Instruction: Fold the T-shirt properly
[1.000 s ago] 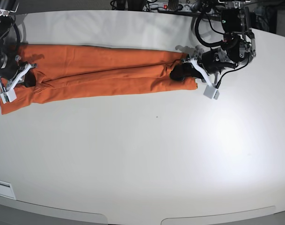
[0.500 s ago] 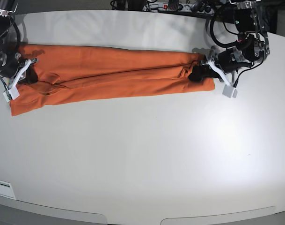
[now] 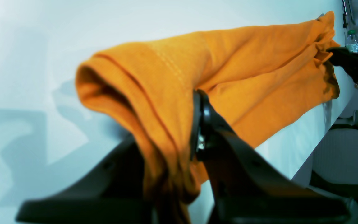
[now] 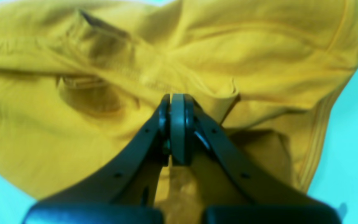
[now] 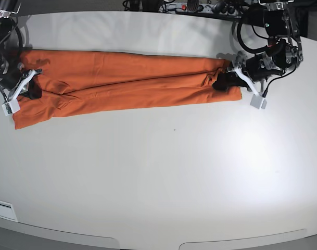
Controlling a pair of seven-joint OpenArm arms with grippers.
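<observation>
Since the earlier frame the left arm has drawn its end of the plain orange thin-fabric T-shirt point(image 5: 127, 80), already a long band between the arms, further toward the base view's right; left gripper point(image 5: 224, 82) and right gripper point(image 5: 29, 89) each pinch an end, so hold tension even and level.

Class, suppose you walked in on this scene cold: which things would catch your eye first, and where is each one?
First, the orange T-shirt, pulled into a long narrow band across the far part of the white table. Next, the grippers pinching its two ends: the left gripper shut on the end at the base view's right, the right gripper shut on the end at its left. Close up, fabric bunches between the left gripper's fingers.
</observation>
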